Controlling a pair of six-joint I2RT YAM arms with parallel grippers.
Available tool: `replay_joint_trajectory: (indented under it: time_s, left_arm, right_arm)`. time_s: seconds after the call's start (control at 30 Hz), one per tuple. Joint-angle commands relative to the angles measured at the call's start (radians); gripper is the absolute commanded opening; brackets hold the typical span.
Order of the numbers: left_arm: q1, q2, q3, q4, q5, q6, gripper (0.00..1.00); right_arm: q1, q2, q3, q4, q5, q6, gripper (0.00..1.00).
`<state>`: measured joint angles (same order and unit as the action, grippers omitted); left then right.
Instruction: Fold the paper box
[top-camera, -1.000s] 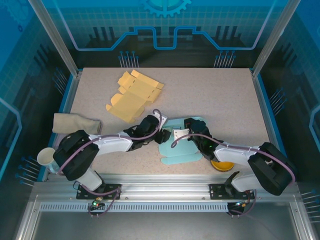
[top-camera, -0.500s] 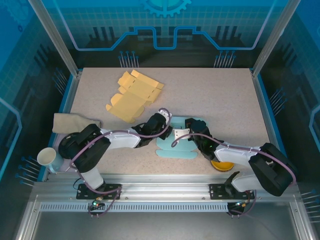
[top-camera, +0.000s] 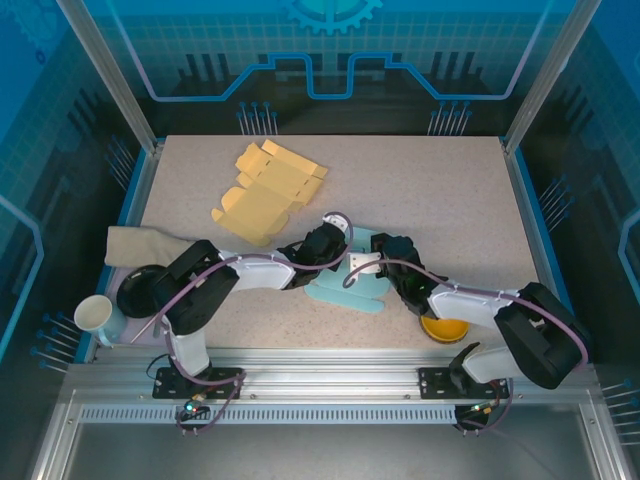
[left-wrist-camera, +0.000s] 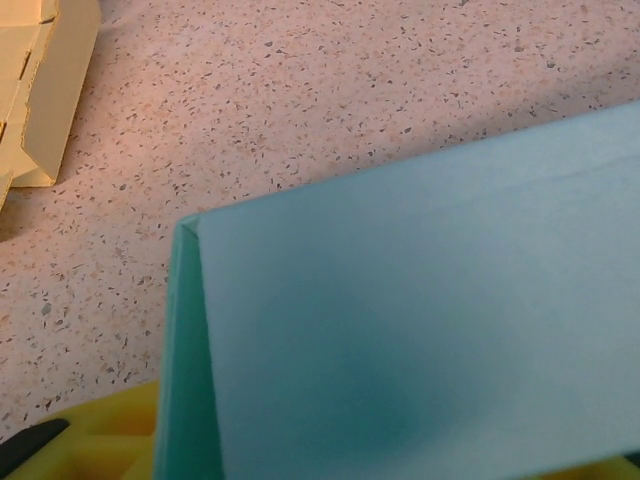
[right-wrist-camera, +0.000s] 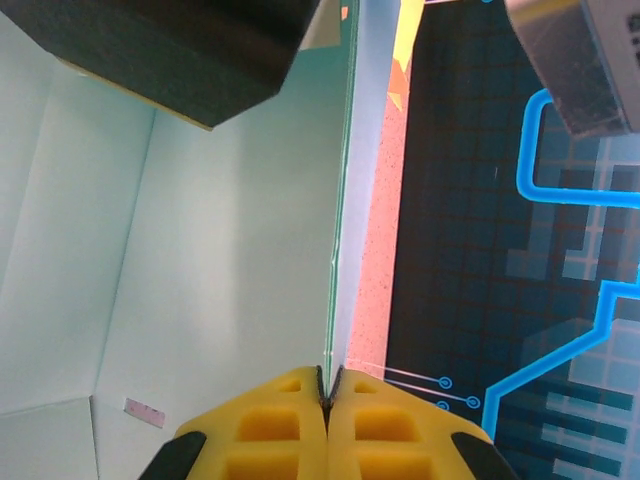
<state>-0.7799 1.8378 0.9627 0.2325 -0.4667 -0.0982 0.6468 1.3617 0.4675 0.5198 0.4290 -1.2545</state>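
The teal paper box (top-camera: 345, 288) lies partly folded at the near middle of the table, between the two grippers. My left gripper (top-camera: 333, 252) is at its left side. In the left wrist view a raised teal panel (left-wrist-camera: 420, 330) with a folded side flap covers the jaws. One yellow finger (left-wrist-camera: 100, 435) shows to the left of the flap, so the fingers stand apart. My right gripper (top-camera: 388, 262) is at the box's right side. Its yellow fingertips (right-wrist-camera: 328, 385) are shut on the thin edge of an upright teal panel (right-wrist-camera: 200, 250).
A flat yellow box blank (top-camera: 265, 190) lies at the back left, its edge (left-wrist-camera: 40, 90) in the left wrist view. A beige cloth (top-camera: 140, 245), a black disc (top-camera: 140, 292) and a white cup (top-camera: 95, 315) sit at the left edge. A yellow bowl (top-camera: 443, 328) is under the right arm.
My left gripper has moved back along the teal box. The box has shifted and drawn in, its near flap now narrower. The right gripper has kept its hold.
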Motion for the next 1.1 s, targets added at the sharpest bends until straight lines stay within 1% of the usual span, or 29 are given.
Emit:
replay_joint_trajectory:
  time_s: [0.0, 0.07, 0.13, 0.2, 0.23, 0.3, 0.4, 0.6, 0.67, 0.77, 0.87, 0.93, 1.0, 1.07]
  left_arm:
    - [0.064, 0.035, -0.029, -0.036, -0.071, 0.024, 0.5]
    - [0.077, 0.008, -0.078, 0.047, 0.074, 0.073, 0.51]
    - [0.101, -0.03, -0.121, 0.106, 0.266, 0.122, 0.55]
    - [0.134, -0.067, -0.15, 0.13, 0.438, 0.143, 0.57]
    - [0.159, -0.084, -0.16, 0.133, 0.504, 0.146, 0.59]
    - [0.193, -0.106, -0.168, 0.13, 0.56, 0.149, 0.61]
    - [0.23, -0.115, -0.165, 0.131, 0.619, 0.155, 0.61]
    - [0.239, -0.112, -0.14, 0.094, 0.737, 0.188, 0.61]
    - [0.242, -0.118, -0.144, 0.089, 0.749, 0.191, 0.62]
    - [0.248, -0.106, -0.137, 0.074, 0.683, 0.19, 0.6]
    - [0.247, -0.075, -0.11, 0.048, 0.603, 0.167, 0.54]
    - [0.233, -0.065, -0.094, 0.045, 0.537, 0.131, 0.51]
    - [0.202, -0.06, -0.084, 0.048, 0.451, 0.109, 0.51]
    - [0.16, -0.049, -0.063, 0.039, 0.348, 0.099, 0.51]
  right_arm:
    - [-0.024, -0.026, -0.002, -0.179, -0.139, 0.031, 0.0]
    - [-0.047, -0.038, 0.01, -0.215, -0.174, 0.04, 0.0]
    - [-0.079, -0.057, 0.029, -0.268, -0.221, 0.056, 0.0]
    - [-0.104, -0.075, 0.043, -0.312, -0.26, 0.07, 0.0]
    - [-0.115, -0.081, 0.049, -0.324, -0.274, 0.075, 0.0]
    - [-0.127, -0.087, 0.054, -0.341, -0.289, 0.076, 0.0]
    - [-0.13, -0.083, 0.056, -0.355, -0.3, 0.076, 0.0]
    - [-0.134, -0.079, 0.061, -0.372, -0.319, 0.076, 0.0]
    - [-0.14, -0.075, 0.065, -0.377, -0.326, 0.076, 0.0]
    - [-0.142, -0.072, 0.066, -0.376, -0.331, 0.078, 0.0]
    - [-0.135, -0.066, 0.067, -0.369, -0.328, 0.083, 0.0]
    - [-0.121, -0.057, 0.059, -0.349, -0.31, 0.083, 0.0]
    - [-0.106, -0.044, 0.053, -0.33, -0.289, 0.083, 0.0]
    - [-0.083, -0.02, 0.05, -0.294, -0.239, 0.082, 0.0]
